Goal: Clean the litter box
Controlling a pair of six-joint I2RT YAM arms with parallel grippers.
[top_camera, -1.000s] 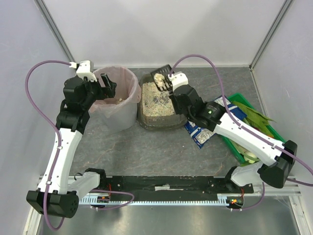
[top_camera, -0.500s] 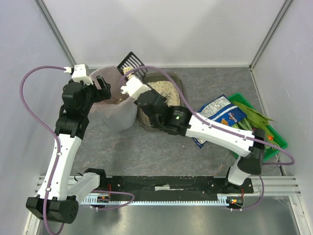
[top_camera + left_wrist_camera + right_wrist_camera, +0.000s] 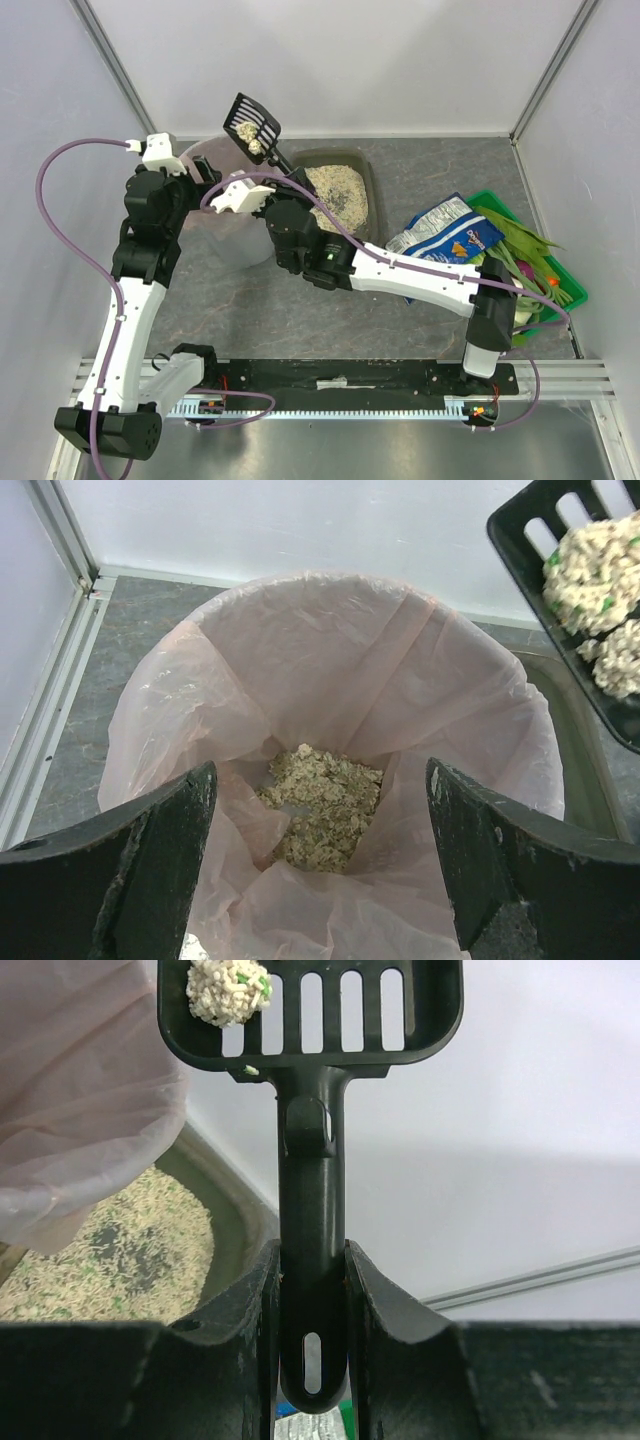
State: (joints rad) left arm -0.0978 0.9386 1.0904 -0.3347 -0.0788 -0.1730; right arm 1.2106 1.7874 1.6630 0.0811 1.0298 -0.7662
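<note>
The litter box (image 3: 368, 172) is a dark tray of pale granules at the back middle, also low left in the right wrist view (image 3: 236, 1212). My right gripper (image 3: 284, 184) (image 3: 312, 1300) is shut on the handle of a black slotted scoop (image 3: 253, 122) (image 3: 310, 1020). The scoop carries pale clumps (image 3: 228, 990) (image 3: 598, 565) and hangs at the far right rim of the pink-lined bin (image 3: 330, 670). My left gripper (image 3: 203, 172) (image 3: 320, 865) is open above the bin's near rim, and nothing lies between its fingers (image 3: 150, 870). Litter clumps (image 3: 325, 800) lie at the bin's bottom.
A blue snack bag (image 3: 445, 235) lies right of the litter box. A green crate (image 3: 565, 275) of vegetables stands at the right edge. White walls close the back and both sides. My right arm stretches across the table in front of the litter box.
My right arm has swung the loaded scoop left, from over the litter box to the bin's rim. My left gripper has stayed open at the bin.
</note>
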